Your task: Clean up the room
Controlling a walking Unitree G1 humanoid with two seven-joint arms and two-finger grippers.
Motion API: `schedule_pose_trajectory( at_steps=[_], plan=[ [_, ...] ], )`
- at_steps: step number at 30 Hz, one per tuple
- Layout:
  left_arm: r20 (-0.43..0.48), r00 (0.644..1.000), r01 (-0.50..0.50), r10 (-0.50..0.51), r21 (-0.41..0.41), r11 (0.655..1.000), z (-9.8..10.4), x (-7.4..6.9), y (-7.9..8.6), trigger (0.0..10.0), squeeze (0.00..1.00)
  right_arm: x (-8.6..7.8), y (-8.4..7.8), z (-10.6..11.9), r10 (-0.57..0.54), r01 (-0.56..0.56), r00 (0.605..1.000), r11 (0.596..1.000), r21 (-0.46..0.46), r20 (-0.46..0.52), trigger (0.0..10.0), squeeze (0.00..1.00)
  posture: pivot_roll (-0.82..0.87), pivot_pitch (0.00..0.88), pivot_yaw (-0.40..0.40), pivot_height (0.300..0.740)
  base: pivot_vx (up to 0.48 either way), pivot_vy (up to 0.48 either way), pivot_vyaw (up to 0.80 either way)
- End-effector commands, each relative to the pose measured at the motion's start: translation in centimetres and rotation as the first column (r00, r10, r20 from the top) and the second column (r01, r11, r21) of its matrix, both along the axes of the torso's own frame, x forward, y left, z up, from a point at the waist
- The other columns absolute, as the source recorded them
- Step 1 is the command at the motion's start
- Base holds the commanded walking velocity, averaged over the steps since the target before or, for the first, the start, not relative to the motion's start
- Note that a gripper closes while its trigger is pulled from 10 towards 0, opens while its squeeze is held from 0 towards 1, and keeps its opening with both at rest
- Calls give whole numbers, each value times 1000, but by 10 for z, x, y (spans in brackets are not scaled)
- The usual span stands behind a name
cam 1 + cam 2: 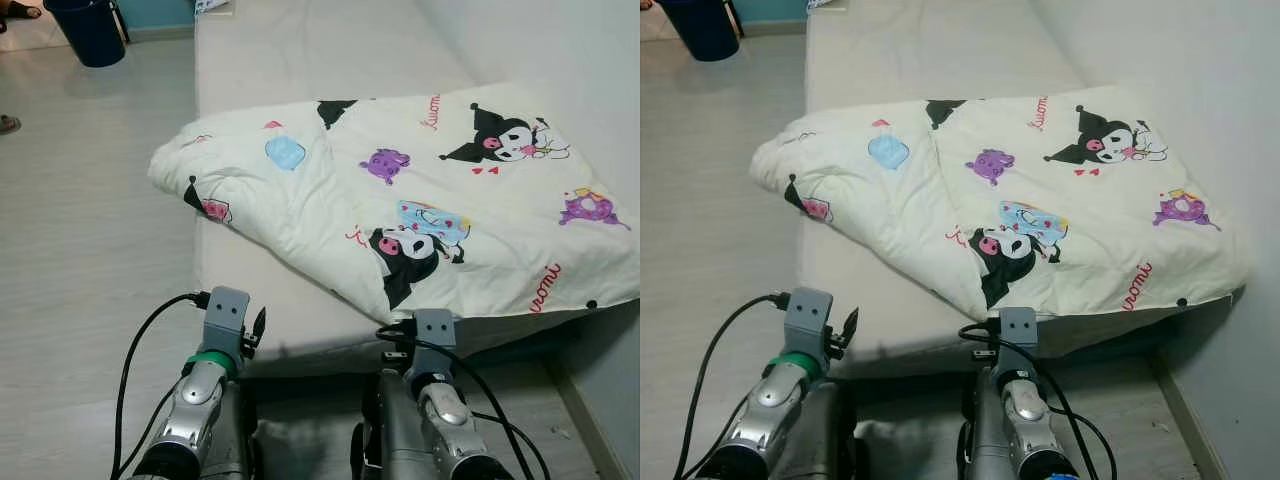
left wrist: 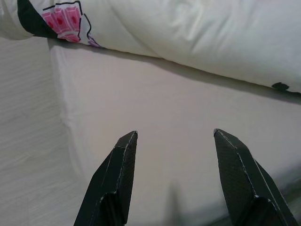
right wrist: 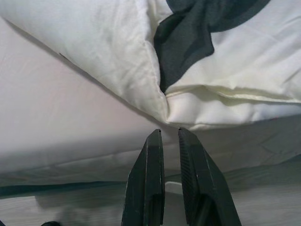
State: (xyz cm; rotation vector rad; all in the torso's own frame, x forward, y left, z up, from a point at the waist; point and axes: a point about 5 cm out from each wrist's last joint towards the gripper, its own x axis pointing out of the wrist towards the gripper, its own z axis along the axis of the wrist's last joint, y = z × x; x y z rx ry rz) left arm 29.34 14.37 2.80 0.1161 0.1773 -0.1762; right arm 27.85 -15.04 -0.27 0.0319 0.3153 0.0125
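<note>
Left eye view: a cream quilt printed with cartoon figures lies folded across the near end of a pale mattress, its near corner hanging just over the mattress edge. Both silver arms reach toward that edge from below the quilt, the left arm toward bare mattress beside the quilt, the right arm under the quilt's overhanging corner. A dark blue bin stands on the floor well beyond the quilt, off the mattress's far left side.

Left wrist view: the left gripper has its two black fingers spread wide, holding nothing, over bare mattress just short of the quilt's folded edge.

Right wrist view: the right gripper has its fingers nearly together with a thin gap, gripping nothing, tips just below the quilt's corner.
</note>
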Motion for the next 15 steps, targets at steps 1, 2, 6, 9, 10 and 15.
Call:
schedule_pose_trajectory(
  at_steps=[1, 2, 6, 9, 10, 15],
  plan=[
    [-19, 1000, 1, -1, 16, 1000, -6, -6, 2, 10000, 0, -5, 1, -4, -6, 6, 1000, 1000, 9, -16, 10000, 0, 0, 125, 27, 614, 0, 0, 0],
    [-19, 1000, 1, -1, 16, 1000, -6, -6, 2, 10000, 0, -5, 1, -4, -6, 6, 1000, 1000, 9, -16, 10000, 0, 0, 125, 27, 614, 0, 0, 0],
    [-21, 1000, 5, -5, 16, 1000, -7, -6, 2, 10000, 0, -5, 1, -4, -5, 5, 1000, 1000, 10, -16, 10000, 0, -2, 122, 27, 609, 0, 0, 0],
    [-21, 1000, 10, -10, 15, 1000, -7, -6, 0, 10000, 0, -5, 0, -4, -5, 5, 1000, 1000, 12, -14, 10000, 0, -5, 120, 27, 594, 0, 0, 0],
    [-21, 1000, 11, -10, 15, 1000, -7, -6, -1, 10000, 0, -4, -1, -4, -5, 5, 1000, 1000, 12, -13, 10000, 0, -5, 120, 27, 589, 0, 0, 0],
    [-24, 1000, 11, -11, 18, 1000, -8, -6, -1, 10000, 0, -4, -1, -3, -10, 10, 1000, 1000, 13, -5, 10000, 0, -1, 128, 27, 584, 0, 0, 0]
  ],
)
